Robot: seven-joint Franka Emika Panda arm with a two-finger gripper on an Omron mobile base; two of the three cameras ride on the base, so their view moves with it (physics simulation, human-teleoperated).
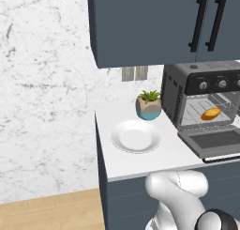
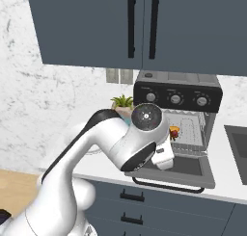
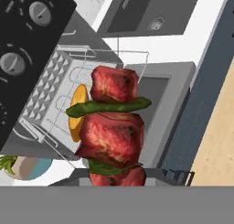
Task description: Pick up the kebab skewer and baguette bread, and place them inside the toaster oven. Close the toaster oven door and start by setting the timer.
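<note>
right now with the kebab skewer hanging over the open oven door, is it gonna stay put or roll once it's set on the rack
The kebab skewer looks stiff, so it probably won't sag between the rack wires. Its blocky meat chunks and flat green pieces should resist rolling, unlike the rounded baguette bread already on the wire rack. It seems top-heavy along a thin stick, so it may tip sideways if released while upright.
</note>
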